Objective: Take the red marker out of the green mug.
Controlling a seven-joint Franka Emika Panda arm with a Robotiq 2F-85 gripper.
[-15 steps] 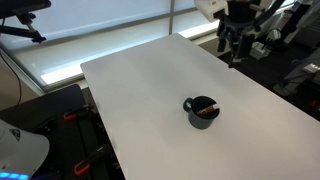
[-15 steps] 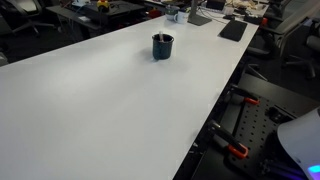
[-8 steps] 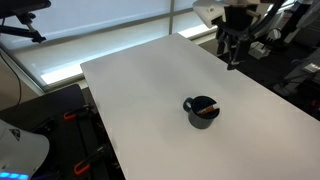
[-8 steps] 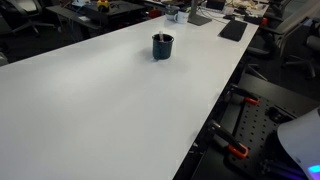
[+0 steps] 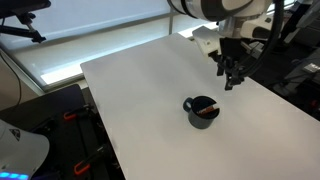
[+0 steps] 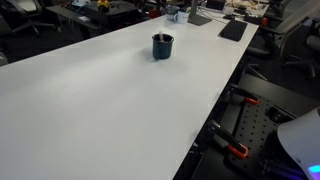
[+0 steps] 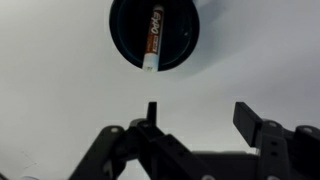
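Note:
The green mug (image 5: pixel 202 110) stands upright on the white table; it also shows in the other exterior view (image 6: pixel 162 46) and at the top of the wrist view (image 7: pixel 153 35). The red marker (image 7: pixel 153 38) lies inside it, leaning on the rim, with its pale tip toward me; a red bit of it shows in an exterior view (image 5: pixel 205 115). My gripper (image 5: pixel 232 76) hangs above the table, behind and to the right of the mug. In the wrist view the gripper (image 7: pixel 200 120) is open and empty, with the mug ahead of its fingers.
The white table (image 5: pixel 140 90) is large, with edges at the front left and right. Black stands and clamps (image 6: pixel 245 125) sit beside it. Desks with clutter (image 6: pixel 200 12) stand beyond the far end.
My arm has come down over the table. The gripper has stayed open. The mug and marker have not moved.

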